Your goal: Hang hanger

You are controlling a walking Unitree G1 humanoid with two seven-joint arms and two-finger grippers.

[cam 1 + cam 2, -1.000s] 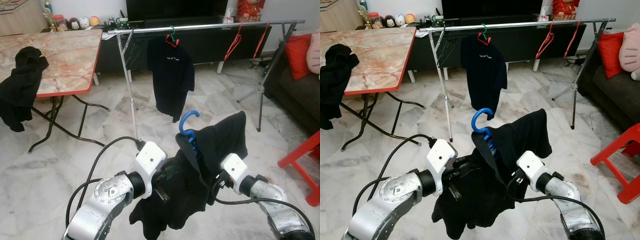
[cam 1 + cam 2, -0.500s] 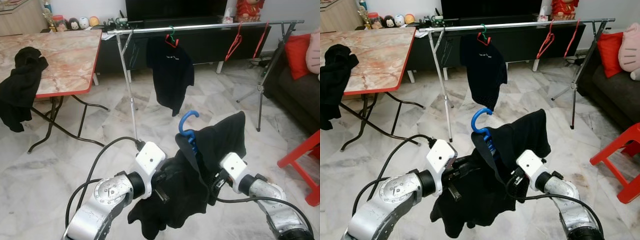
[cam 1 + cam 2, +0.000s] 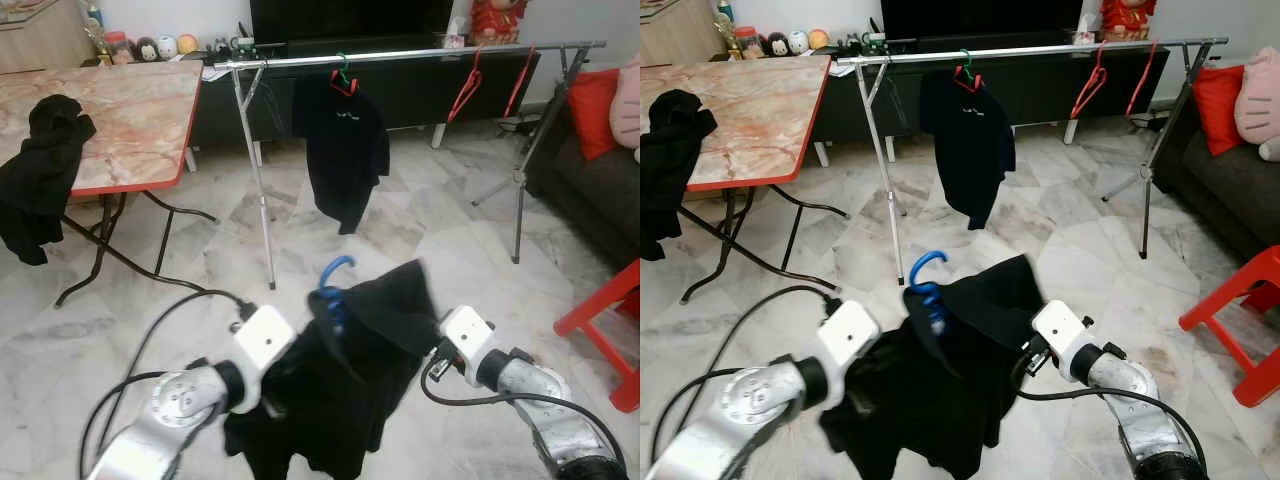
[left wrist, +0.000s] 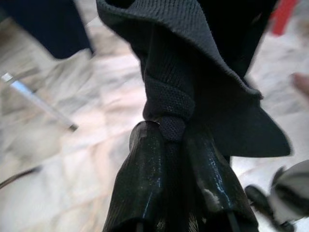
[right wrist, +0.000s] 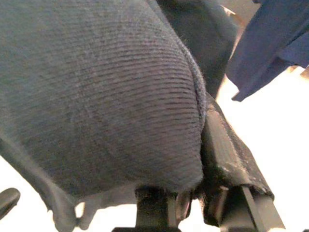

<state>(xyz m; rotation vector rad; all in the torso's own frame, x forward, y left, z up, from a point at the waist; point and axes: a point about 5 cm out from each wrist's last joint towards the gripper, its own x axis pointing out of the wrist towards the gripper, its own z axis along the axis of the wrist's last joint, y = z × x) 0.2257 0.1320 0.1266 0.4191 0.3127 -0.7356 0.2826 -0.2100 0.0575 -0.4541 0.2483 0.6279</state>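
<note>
A blue hanger (image 3: 334, 282) carrying a black garment (image 3: 340, 390) is held low before the clothes rail (image 3: 400, 55). The garment's fabric is pinched by the left gripper (image 4: 166, 137). Whether the right gripper (image 5: 207, 159) is pinching cannot be told; it is draped by cloth.

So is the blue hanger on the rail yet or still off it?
Off it. The blue hanger, wearing the black garment, sits low between both arms, well short of the rail.
</note>
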